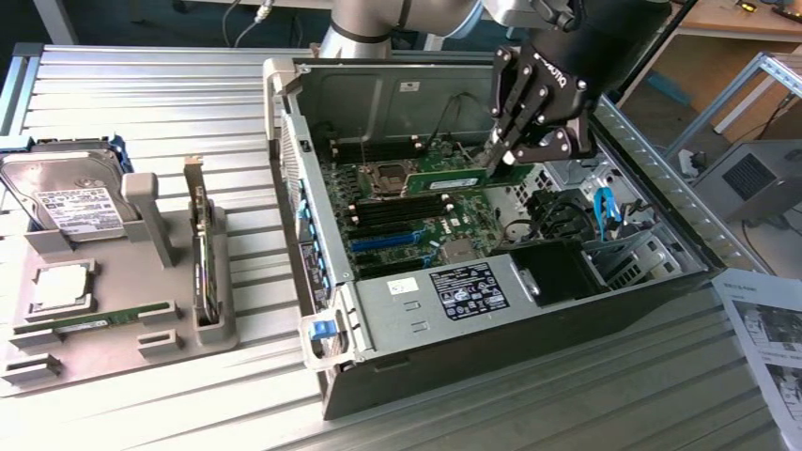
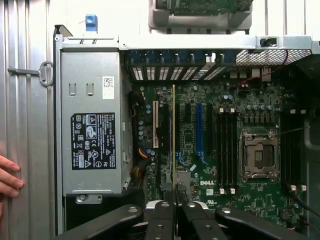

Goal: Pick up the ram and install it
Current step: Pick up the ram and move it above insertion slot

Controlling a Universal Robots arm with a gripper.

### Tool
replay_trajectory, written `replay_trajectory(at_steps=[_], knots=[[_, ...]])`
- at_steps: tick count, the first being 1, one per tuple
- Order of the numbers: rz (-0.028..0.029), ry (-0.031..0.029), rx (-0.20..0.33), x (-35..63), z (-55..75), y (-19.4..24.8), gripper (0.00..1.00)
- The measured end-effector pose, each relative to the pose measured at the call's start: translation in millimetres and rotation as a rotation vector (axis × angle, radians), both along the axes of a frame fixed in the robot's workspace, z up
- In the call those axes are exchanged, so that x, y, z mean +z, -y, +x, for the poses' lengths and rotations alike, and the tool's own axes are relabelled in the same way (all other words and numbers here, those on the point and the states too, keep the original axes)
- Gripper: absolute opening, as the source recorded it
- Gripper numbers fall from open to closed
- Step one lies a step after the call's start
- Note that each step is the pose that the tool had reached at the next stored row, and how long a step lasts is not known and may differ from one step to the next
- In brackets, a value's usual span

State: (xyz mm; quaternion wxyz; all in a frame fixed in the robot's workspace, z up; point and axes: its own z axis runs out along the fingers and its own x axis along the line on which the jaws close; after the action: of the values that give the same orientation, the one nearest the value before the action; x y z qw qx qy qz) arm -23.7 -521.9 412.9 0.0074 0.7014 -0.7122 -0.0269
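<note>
Insertion is the step in hand: the tool (image 1: 504, 162), clenched near the middle of the ram (image 1: 433, 178), holds the stick on edge inside the open computer case (image 1: 376, 94), over the motherboard (image 1: 464, 230). Seating it likely calls for lining its lower edge with a black memory slot (image 1: 398, 212), then pressing squarely

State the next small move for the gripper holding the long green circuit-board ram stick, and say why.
Probably a short sideways shift toward the square silver processor socket, no descent yet. The gripper is shut on the long green ram stick, held above the green motherboard and parallel to the black memory slots, but in the wrist view its edge lines up over the expansion slots instead.
</note>
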Motion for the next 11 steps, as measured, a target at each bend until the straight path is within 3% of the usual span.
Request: replay_trajectory(at_steps=[11], knots=[[0.0034, -0.0001, 0.0, -4.1, 0.0, -8.9, 0.12]])
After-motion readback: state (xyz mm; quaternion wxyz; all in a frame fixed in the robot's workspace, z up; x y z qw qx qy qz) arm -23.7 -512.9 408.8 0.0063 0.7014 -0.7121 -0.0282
